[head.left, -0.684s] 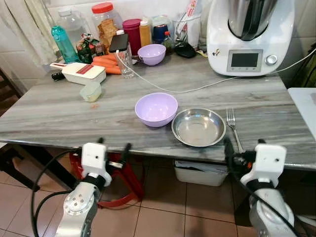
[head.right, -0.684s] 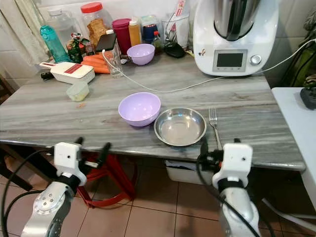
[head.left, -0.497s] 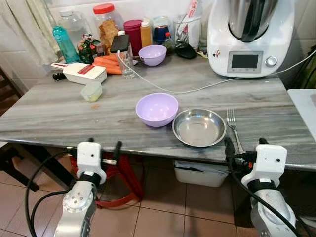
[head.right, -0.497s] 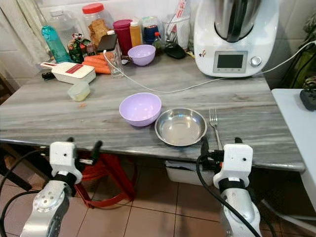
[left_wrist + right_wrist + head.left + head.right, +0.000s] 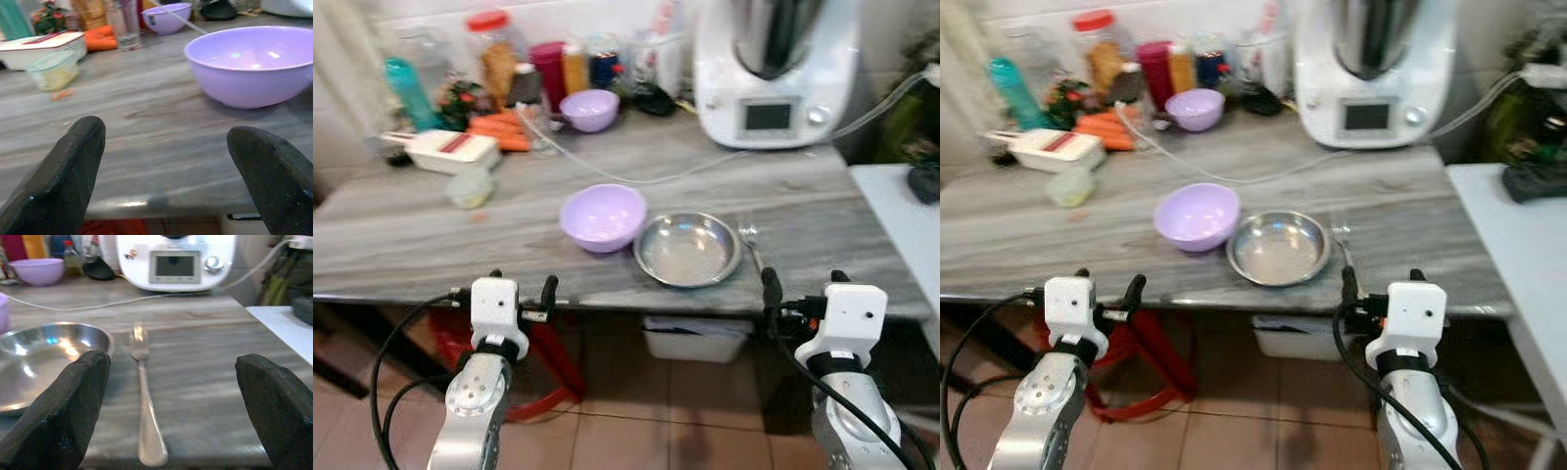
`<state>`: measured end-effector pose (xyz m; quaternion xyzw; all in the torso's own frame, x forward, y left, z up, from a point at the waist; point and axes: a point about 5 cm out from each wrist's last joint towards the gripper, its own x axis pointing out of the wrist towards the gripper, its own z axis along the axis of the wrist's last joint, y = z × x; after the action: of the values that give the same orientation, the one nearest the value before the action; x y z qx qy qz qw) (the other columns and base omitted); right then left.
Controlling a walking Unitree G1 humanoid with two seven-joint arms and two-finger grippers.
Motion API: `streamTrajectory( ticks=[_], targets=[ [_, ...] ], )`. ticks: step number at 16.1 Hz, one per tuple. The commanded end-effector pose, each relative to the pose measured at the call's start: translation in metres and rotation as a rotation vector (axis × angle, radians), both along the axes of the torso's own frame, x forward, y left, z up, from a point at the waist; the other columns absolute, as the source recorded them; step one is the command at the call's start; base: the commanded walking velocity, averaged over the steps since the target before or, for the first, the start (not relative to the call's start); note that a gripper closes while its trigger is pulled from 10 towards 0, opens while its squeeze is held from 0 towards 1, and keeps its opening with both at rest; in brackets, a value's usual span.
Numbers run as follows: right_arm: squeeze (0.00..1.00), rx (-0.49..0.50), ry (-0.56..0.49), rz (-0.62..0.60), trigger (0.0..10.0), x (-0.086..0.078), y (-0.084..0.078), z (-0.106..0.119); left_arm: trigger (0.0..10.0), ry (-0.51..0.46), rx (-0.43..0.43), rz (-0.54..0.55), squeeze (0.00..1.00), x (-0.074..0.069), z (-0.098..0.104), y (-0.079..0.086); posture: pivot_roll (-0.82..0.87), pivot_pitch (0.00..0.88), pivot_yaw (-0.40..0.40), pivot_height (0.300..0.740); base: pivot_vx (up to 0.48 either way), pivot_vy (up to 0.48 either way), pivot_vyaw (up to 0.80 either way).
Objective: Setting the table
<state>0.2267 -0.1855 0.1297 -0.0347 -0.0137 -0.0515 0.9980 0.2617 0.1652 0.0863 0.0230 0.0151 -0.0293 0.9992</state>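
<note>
The right gripper (image 5: 171,406) is spread wide and empty, held level just short of the table (image 5: 431,245) edge, in line with the fork (image 5: 143,396), leaving it where it lies. The left gripper (image 5: 166,171) is likewise wide and empty, facing the purple bowl (image 5: 603,215). That bowl touches or nearly touches the steel plate (image 5: 688,248), and the fork lies just right of the plate, handle toward the robot. This forms a place setting. A second bowl (image 5: 588,109) stands at the back among jars.

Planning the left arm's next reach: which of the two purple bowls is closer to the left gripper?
The larger purple bowl beside the steel plate, near the table's front edge ahead of the left gripper; the smaller purple bowl sits far back among the jars.
</note>
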Motion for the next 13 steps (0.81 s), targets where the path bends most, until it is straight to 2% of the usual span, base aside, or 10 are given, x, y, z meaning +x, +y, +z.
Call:
streamTrajectory(
  ticks=[1,12,13],
  targets=[
    [0.0,0.023,0.013,0.022,10.0,-0.0002,0.0057,-0.0035,10.0,0.021,0.02,0.004,0.0,-0.0024,-0.0049,0.0049,-0.09,0.0,0.123,0.74,-0.371,0.0,0.0],
    [0.0,0.052,0.028,0.006,10.0,-0.0001,0.0068,-0.007,10.0,0.012,0.04,-0.025,0.0,-0.0012,-0.0034,0.0047,-0.08,0.0,0.129,0.74,-0.388,0.0,0.0],
    [0.0,0.049,0.031,0.002,10.0,0.0,0.0066,-0.0074,10.0,-0.001,0.044,-0.047,0.0,-0.0013,-0.0022,0.0041,-0.09,0.0,0.13,0.74,0.0,0.0,0.0]
  ],
)
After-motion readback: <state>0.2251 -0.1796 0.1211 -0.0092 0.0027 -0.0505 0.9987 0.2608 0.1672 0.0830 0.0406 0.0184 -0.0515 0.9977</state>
